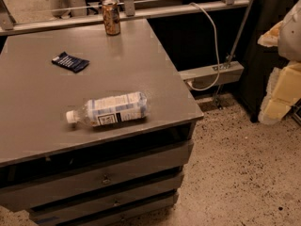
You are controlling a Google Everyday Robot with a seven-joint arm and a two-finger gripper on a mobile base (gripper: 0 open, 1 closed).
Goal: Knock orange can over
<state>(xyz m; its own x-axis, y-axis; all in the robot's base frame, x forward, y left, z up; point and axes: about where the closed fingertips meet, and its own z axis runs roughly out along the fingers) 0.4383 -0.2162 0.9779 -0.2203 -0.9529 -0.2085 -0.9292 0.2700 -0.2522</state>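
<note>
**Can upright at the far edge, gripper open at the right**

The gripper appears at the right edge of the camera view, wide open and holding nothing. The nearest way in to the task's thing looks to be from above or from the near side of the table [37,107].

The can [111,17] stands upright at the table's far edge, toward the far right corner, with a metal rail [178,8] running just behind it. Nothing touches it. A dark packet [70,62] lies well apart to its near left. A bottle [110,109] lies on its side near the front edge, cap pointing left, also well apart.

The can is probably light and thin-walled, stiff enough to take a push without denting, and smooth-sided. Whether it is full or empty cannot be told. A full one would resist more and fall harder.

No grasp seems needed. Contact should come high on the wall, just under the silver rim, because a low push would likely slide the can instead of tipping it. Pushing it toward the near side or leftward keeps it over the table. Once down, the round can may roll, and the far edge and right edge are both close.
</note>
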